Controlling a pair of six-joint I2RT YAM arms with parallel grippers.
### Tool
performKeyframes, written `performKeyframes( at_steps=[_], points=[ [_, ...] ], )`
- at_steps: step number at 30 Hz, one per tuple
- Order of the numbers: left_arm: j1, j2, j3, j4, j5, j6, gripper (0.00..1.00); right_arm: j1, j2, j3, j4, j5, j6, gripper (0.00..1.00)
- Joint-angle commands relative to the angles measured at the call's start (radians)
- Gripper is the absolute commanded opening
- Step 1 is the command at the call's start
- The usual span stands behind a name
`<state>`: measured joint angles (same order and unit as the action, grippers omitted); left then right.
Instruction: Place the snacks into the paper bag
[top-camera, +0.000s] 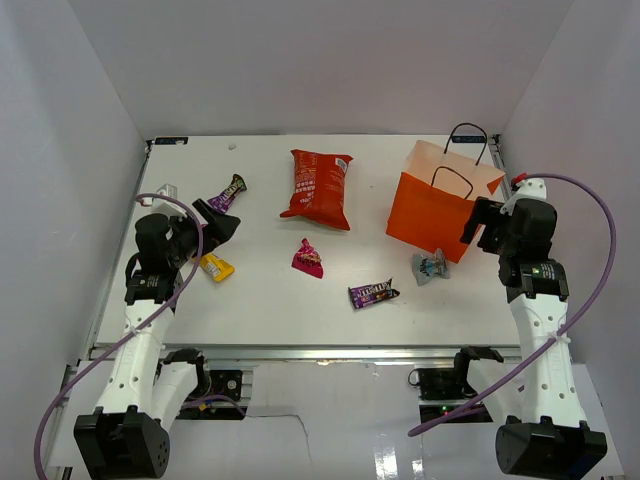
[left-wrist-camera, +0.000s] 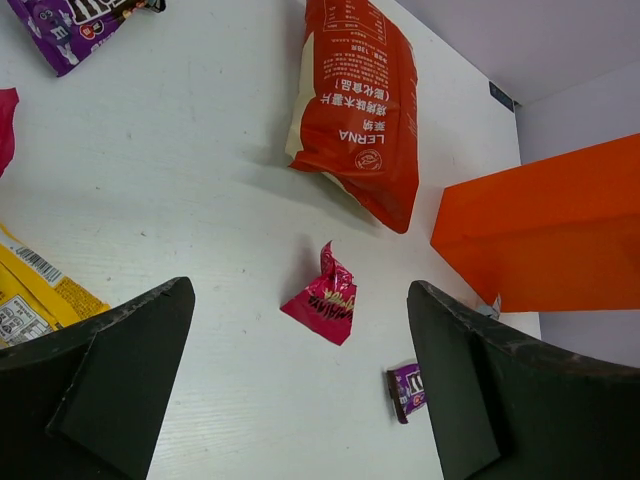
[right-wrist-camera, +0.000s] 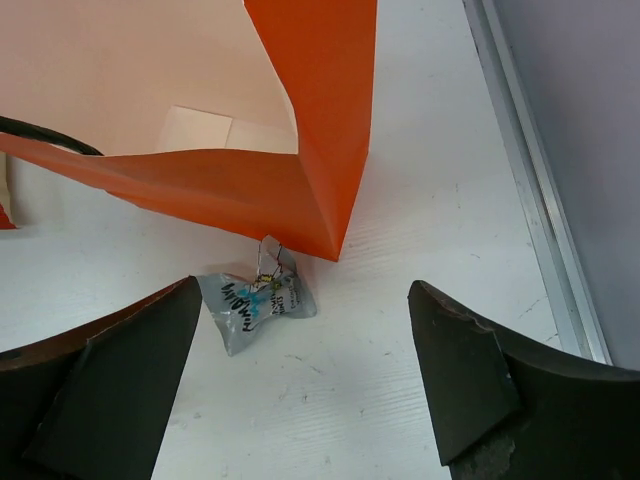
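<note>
The orange paper bag (top-camera: 436, 212) stands upright at the right rear, mouth open, black handles up; it also shows in the right wrist view (right-wrist-camera: 250, 190) and left wrist view (left-wrist-camera: 540, 230). The red-orange chip bag (top-camera: 318, 187) lies mid-table, the magenta packet (top-camera: 307, 258) in front of it, one purple bar (top-camera: 372, 293) near centre front, another purple bar (top-camera: 229, 193) at the left, the yellow packet (top-camera: 216, 267) by my left gripper (top-camera: 222, 225). The silvery-blue packet (top-camera: 431, 266) lies at the bag's front corner. Both grippers are open and empty; my right gripper (top-camera: 478, 225) hovers beside the bag.
The white table (top-camera: 260, 300) has a metal rail along its right edge (right-wrist-camera: 530, 200) and white walls on three sides. A small pale object (top-camera: 166, 189) lies at the far left edge.
</note>
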<state>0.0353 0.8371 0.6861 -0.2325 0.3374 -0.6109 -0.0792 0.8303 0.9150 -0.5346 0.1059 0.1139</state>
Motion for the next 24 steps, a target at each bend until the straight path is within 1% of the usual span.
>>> performKeyframes(
  at_steps=[1,2,3,4,5,6,7,8,9,11,12,15,16,17,18,19,21,22,23,24],
  points=[
    [0.0,-0.026,0.041,-0.031,0.018,0.005,0.98,-0.005,-0.011,0.048,-0.007,-0.044,0.015,0.9],
    [0.0,-0.024,0.044,-0.034,0.018,0.007,0.98,-0.005,-0.013,0.05,-0.007,-0.099,-0.005,0.9],
    [0.0,-0.024,0.047,-0.039,0.018,0.007,0.98,-0.005,-0.013,0.05,-0.005,-0.168,-0.099,0.9],
    [0.0,-0.021,0.049,-0.041,0.022,0.008,0.98,-0.005,-0.017,0.051,-0.017,-0.328,-0.181,0.9],
    [0.0,-0.021,0.052,-0.041,0.023,0.008,0.98,-0.004,-0.02,0.056,-0.039,-0.433,-0.279,0.9],
    [0.0,-0.017,0.053,-0.044,0.025,0.01,0.98,-0.005,-0.019,0.064,-0.077,-0.553,-0.507,0.9],
    [0.0,-0.012,0.053,-0.044,0.031,0.01,0.98,-0.004,-0.016,0.076,-0.132,-0.657,-0.633,0.9],
    [0.0,-0.01,0.052,-0.044,0.034,0.01,0.98,-0.004,-0.011,0.088,-0.202,-0.831,-0.76,0.9],
    [0.0,-0.007,0.05,-0.045,0.037,0.01,0.98,-0.001,-0.01,0.103,-0.311,-0.868,-0.86,0.9],
    [0.0,0.0,0.046,-0.045,0.046,0.008,0.98,0.009,0.007,0.11,-0.393,-0.914,-1.07,0.9],
    [0.0,0.002,0.041,-0.045,0.049,0.004,0.98,0.012,0.015,0.105,-0.463,-0.913,-1.133,0.9],
    [0.0,0.019,0.046,-0.045,0.071,0.003,0.98,0.05,0.067,0.093,-0.516,-0.858,-1.287,0.9],
    [0.0,0.022,0.047,-0.047,0.077,0.005,0.98,0.067,0.102,0.093,-0.502,-0.779,-1.313,0.9],
    [0.0,0.026,0.047,-0.047,0.084,0.007,0.98,0.078,0.121,0.091,-0.483,-0.732,-1.316,0.9],
    [0.0,0.028,0.047,-0.048,0.086,0.007,0.98,0.128,0.136,0.091,-0.452,-0.686,-1.329,0.9],
    [0.0,0.03,0.044,-0.05,0.087,0.007,0.98,0.146,0.171,0.088,-0.435,-0.598,-1.345,0.9],
    [0.0,0.03,0.038,-0.051,0.095,0.007,0.98,0.203,0.21,0.078,-0.406,-0.513,-1.405,0.94],
    [0.0,0.03,0.033,-0.053,0.098,0.005,0.98,0.219,0.255,0.065,-0.391,-0.444,-1.427,0.97],
    [0.0,0.033,0.033,-0.056,0.1,0.005,0.98,0.232,0.28,0.062,-0.384,-0.418,-1.471,0.97],
    [0.0,0.036,0.032,-0.057,0.103,0.005,0.98,0.251,0.323,0.058,-0.38,-0.398,-1.494,0.93]
  ],
)
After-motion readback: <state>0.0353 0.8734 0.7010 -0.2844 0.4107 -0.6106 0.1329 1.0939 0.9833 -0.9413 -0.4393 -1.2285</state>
